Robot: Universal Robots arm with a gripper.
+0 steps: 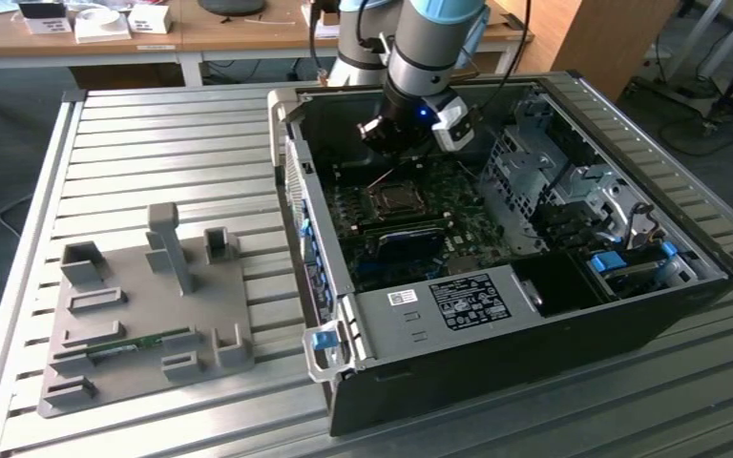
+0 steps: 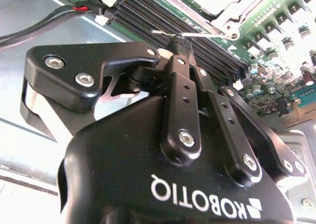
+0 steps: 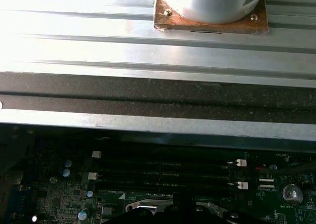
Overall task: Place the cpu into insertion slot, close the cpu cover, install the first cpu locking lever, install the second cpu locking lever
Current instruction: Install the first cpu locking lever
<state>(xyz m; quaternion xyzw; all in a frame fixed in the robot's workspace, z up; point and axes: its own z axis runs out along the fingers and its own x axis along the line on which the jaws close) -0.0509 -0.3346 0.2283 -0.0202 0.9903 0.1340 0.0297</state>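
While the gripper [image 2: 181, 45] is pinched shut, holding nothing, its tip seems to touch the thin locking lever [image 2: 207, 34] beside the cpu cover [image 2: 228, 17], which lies on the insertion slot [image 1: 399, 198]; the lever step needs a steady push down.

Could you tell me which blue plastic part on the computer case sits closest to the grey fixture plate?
The blue tab on the outer corner of the case, facing the fixture plate; the other blue parts sit behind it along the case's left edge, or toward the exterior view's right.
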